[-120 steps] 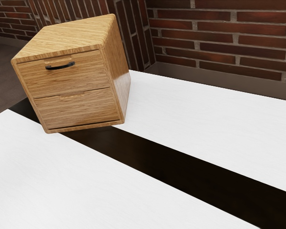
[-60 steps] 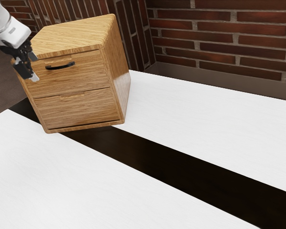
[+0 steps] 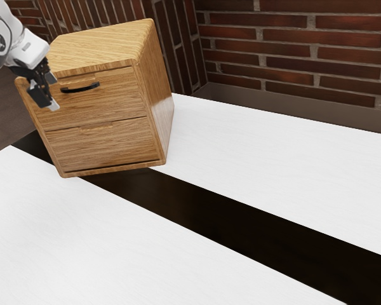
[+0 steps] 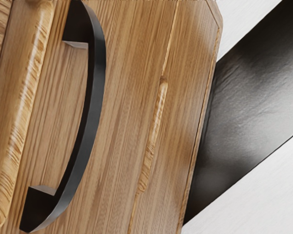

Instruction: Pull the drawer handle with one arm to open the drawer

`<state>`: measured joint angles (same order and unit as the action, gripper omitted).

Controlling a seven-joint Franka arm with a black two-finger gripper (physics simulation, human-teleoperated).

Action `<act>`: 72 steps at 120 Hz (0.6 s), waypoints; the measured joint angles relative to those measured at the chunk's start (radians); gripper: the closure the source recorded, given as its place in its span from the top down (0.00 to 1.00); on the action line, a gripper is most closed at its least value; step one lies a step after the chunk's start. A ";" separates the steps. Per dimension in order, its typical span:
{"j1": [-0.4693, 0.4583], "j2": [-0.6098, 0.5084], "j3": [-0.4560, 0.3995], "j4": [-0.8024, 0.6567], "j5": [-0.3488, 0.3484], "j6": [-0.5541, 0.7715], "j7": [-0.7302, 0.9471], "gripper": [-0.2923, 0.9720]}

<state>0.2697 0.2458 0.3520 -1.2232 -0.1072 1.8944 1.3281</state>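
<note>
Bright, even light washes the white table (image 3: 273, 152) almost featureless. Glossy highlights streak the wooden cabinet (image 3: 157, 89) on its side face; the dark strip (image 4: 244, 107) carries mottled reflections

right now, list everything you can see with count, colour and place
cabinet: one, light wood, two drawers, at the exterior view's upper left, over the table's black strip
handle: one, black, curved, on the top drawer
table: one, white with a black strip across it
brick wall: one, red-brown, behind the table
gripper: one, black, open, in front of the top drawer, to the exterior view's left of the handle
</note>
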 joint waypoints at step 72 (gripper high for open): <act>0.005 0.026 -0.020 -0.012 -0.026 0.073 0.001 0.60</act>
<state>0.2750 0.2721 0.3325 -1.2350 -0.1335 1.9672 1.3295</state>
